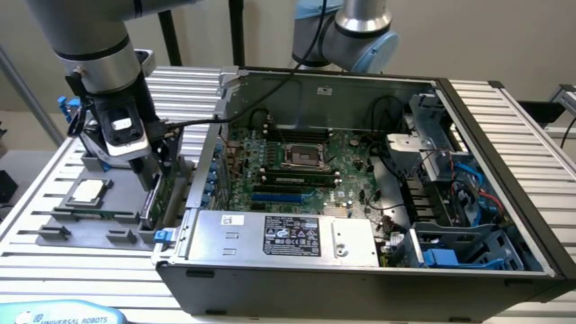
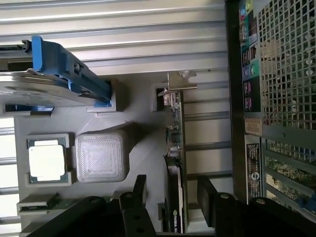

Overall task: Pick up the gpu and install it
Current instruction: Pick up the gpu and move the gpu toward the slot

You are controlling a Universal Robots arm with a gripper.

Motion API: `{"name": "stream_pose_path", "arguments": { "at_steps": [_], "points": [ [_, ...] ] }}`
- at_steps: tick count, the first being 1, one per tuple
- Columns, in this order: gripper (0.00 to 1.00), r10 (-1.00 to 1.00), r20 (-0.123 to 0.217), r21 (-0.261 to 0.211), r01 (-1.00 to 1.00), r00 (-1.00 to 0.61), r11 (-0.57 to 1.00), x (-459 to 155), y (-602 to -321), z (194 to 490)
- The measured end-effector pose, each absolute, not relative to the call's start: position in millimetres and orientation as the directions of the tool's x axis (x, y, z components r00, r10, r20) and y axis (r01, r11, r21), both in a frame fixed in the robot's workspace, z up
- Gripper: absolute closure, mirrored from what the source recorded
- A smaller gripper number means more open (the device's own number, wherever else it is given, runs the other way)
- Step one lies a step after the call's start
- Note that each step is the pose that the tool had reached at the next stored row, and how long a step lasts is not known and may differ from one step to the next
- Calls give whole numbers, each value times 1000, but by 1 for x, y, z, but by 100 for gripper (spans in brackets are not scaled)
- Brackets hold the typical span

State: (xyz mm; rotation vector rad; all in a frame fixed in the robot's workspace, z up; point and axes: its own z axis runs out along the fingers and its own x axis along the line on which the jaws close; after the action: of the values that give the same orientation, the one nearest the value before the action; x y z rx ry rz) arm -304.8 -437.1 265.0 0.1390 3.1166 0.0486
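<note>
The arm came down at the exterior view's left, its grey wrist section held nearly vertical. Below it the gripper pointed straight down, with a black cable leaving its side. In the wrist view its two dark fingers stood spread wide apart, their tips parallel and level with each other.

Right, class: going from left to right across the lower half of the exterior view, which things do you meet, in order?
processor chip → gpu → power supply → blue drive caddy
</note>
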Motion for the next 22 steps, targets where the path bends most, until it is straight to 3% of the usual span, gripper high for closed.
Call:
{"name": "stream_pose_path", "arguments": {
  "at_steps": [22],
  "points": [
    [46, 121, -22, 31, 121, -992, 992, -303, -439, 238]
  ]
}}
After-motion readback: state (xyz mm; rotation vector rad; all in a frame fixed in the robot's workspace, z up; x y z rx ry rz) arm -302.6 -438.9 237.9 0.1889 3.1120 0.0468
